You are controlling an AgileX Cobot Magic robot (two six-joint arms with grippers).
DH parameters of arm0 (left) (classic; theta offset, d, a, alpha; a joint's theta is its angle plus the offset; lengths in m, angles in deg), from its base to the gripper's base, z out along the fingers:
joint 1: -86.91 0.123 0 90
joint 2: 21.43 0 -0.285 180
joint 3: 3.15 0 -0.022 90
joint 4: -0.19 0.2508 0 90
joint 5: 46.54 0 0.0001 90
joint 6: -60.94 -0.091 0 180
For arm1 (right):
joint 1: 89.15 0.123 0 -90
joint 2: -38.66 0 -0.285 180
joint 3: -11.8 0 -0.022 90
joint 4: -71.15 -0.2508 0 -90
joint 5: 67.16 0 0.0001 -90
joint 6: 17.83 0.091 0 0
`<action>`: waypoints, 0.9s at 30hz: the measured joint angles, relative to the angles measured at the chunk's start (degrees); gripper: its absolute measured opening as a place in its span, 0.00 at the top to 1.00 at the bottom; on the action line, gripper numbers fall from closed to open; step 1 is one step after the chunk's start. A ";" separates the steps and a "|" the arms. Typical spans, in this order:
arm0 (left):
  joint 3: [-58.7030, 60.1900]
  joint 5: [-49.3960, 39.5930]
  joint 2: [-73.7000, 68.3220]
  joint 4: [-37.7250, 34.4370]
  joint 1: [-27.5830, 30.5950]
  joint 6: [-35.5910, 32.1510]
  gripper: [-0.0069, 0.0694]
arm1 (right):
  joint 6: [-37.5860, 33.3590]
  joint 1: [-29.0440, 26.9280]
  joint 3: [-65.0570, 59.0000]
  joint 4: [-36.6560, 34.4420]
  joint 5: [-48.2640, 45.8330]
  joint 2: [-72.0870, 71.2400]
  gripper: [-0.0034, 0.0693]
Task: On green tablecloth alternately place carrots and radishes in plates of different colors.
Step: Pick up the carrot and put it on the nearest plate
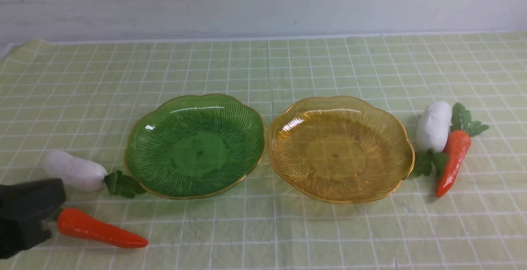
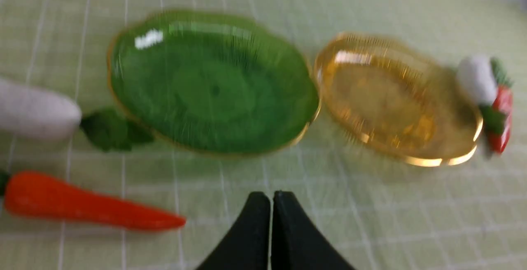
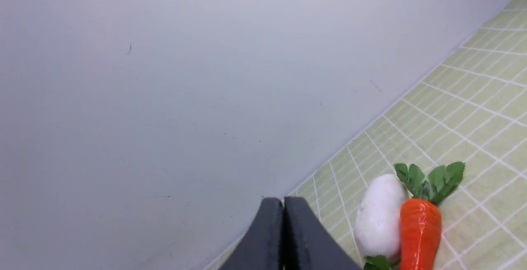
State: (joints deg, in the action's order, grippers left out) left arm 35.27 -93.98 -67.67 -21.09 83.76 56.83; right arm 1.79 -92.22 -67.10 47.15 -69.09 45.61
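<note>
Could easily pinch or knock both on the right, with radish (image 1: 433,125) and carrot (image 1: 453,161) lying touching just right of the amber plate (image 1: 339,148), or squeeze the tapered left carrot (image 1: 99,229) out sideways. Shut and empty on both sides: left gripper (image 2: 271,198) at the near left of the cloth (image 1: 263,68), high above it and clear of the left carrot, with the left radish (image 1: 74,170) a little farther, by the green plate (image 1: 195,146); right gripper (image 3: 283,203) near the right pair.

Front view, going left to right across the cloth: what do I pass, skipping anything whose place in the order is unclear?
left pincer → left radish → green plate → amber plate → right radish
</note>
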 joint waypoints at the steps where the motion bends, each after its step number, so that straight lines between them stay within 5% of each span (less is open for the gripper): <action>1: -0.10 -1.07 -3.02 0.71 0.00 0.00 0.92 | -0.54 0.00 0.00 0.00 -0.34 0.00 0.97; 7: -0.10 -0.73 -20.00 3.07 0.84 0.74 0.92 | -1.85 0.00 0.00 0.05 0.12 0.00 0.97; 12: -1.37 2.39 -31.41 3.82 10.83 5.55 0.91 | -1.80 0.00 0.05 0.05 0.66 0.00 0.97; 17: -2.09 2.53 -37.67 0.28 19.82 7.07 0.91 | -5.32 0.00 7.23 0.41 -17.80 1.76 0.97; 22: -2.13 3.89 -40.23 -2.01 20.26 7.07 0.88 | -15.99 0.00 18.48 0.96 -31.69 12.40 0.97; 27: -2.21 8.26 -42.31 -2.70 19.24 5.82 0.65 | -26.16 0.00 29.00 -0.12 -41.07 25.14 0.97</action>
State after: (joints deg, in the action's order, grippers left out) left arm 33.07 -85.73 -109.98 -23.79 103.00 62.65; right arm -24.37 -92.22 -38.10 47.04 -110.16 70.74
